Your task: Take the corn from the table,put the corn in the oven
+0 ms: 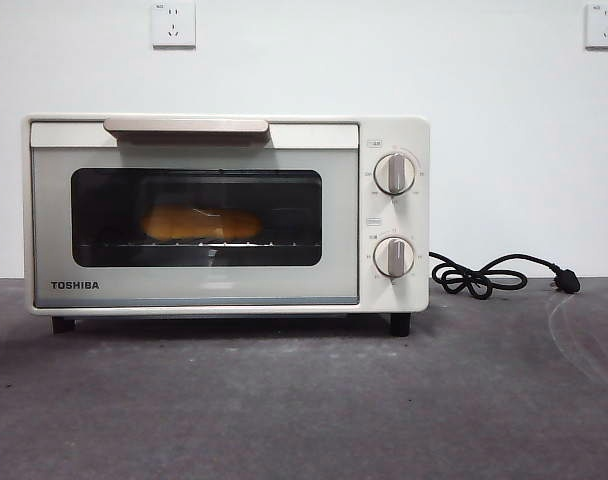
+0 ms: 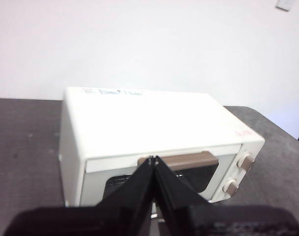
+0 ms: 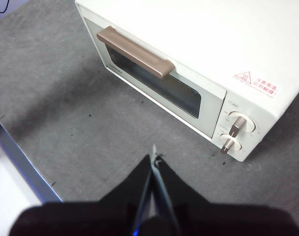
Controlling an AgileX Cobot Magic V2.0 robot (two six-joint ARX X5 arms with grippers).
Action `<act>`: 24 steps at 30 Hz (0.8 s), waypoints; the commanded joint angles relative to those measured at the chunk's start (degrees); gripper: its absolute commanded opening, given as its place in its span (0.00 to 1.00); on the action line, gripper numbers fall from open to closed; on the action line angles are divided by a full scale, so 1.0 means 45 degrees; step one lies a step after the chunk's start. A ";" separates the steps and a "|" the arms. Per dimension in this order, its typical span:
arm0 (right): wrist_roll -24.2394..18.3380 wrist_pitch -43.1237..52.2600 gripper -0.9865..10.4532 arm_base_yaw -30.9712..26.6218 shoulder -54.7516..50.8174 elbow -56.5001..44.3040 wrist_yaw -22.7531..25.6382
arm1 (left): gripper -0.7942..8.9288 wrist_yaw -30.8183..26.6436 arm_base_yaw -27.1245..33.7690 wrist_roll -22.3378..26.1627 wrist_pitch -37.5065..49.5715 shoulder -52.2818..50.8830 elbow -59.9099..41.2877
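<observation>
toshiba on the oven (image 1: 194, 290) door

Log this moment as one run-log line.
corn: inside oven, on rack | door: closed | left gripper: fingers shut, empty, in front of oven | right gripper: fingers shut, empty, over table

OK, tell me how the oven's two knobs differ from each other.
The upper knob sits level with the top of the glass door; the lower knob sits level with the door's bottom. Both knobs have small markings around them. Both are round, beige, pointers upright.
</observation>
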 commanded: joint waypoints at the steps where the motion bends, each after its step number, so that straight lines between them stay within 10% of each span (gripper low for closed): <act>1: 0.0102 0.0087 0.08 0.0010 0.0039 0.0019 0.0053 | 0.08 -0.0024 -0.0393 0.0107 0.1365 -0.0709 -0.1787; 14: 0.0102 0.0087 0.08 0.0010 0.0034 0.0019 0.0053 | 0.08 -0.5299 -0.1302 0.0738 0.4031 -0.5139 -0.8267; 24: 0.0102 0.0087 0.08 0.0010 0.0039 0.0019 0.0194 | 0.08 -0.5586 -0.1331 0.1447 0.3565 -0.5333 -0.9408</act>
